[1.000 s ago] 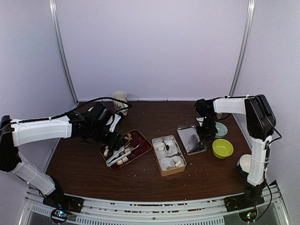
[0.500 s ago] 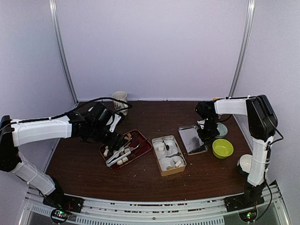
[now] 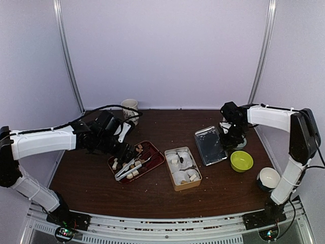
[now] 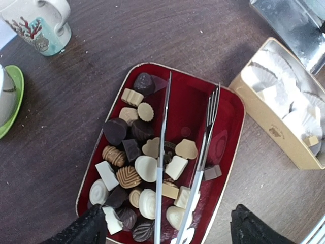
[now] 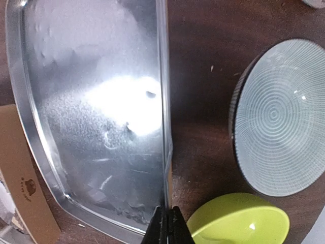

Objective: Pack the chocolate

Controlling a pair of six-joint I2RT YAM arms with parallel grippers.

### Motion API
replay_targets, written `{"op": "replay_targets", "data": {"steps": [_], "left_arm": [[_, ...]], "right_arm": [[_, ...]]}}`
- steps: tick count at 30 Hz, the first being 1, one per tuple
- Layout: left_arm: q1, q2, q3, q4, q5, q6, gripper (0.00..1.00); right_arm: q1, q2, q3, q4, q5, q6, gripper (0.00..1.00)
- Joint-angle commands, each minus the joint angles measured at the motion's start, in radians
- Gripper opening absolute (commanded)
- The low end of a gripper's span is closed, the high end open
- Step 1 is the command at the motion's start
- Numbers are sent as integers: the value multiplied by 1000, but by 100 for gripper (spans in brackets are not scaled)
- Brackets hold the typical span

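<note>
left gripper (image 4: 167, 231) spread wide above the red tray (image 4: 228, 109) holding the chocolates (image 4: 134, 168) and silver tongs (image 4: 161, 152); right gripper (image 5: 165, 223) pinched on the silver tin lid (image 5: 91, 101) rim.

- chocolate (image 4: 146, 168): mix of cream, tan and dark brown; some pieces ribbed or striped
- tray (image 4: 228, 117): glossy dark red, thin pale rim
- tongs (image 4: 162, 152): silver
- box (image 4: 277, 137): tan card, small dark logo on the side
- paper cups (image 4: 299, 122): white
- metal lid (image 5: 91, 101): bare silver, white glare patch
- bowl (image 5: 238, 221): lime green
- plate (image 5: 277, 117): grey-blue, fine concentric rings, dark rim
- mug (image 4: 38, 23): white, red coral print, teal at base
- table (image 4: 101, 56): dark brown woodgrain
</note>
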Motion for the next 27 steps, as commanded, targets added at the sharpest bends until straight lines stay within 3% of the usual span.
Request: {"op": "replay_targets", "data": {"steps": [1, 4, 12, 18, 27], "left_arm": [[4, -10, 20, 38, 1, -59, 97], [4, -34, 4, 76, 10, -92, 98], [4, -54, 25, 240, 241, -126, 94], [4, -51, 16, 446, 381, -227, 89], [3, -16, 21, 574, 502, -272, 90]], "right_arm": [[1, -108, -16, 60, 34, 4, 0], [6, -168, -22, 73, 33, -5, 0], [54, -282, -30, 130, -39, -19, 0], [132, -345, -50, 196, -109, -4, 0], [275, -384, -120, 328, -152, -8, 0]]}}
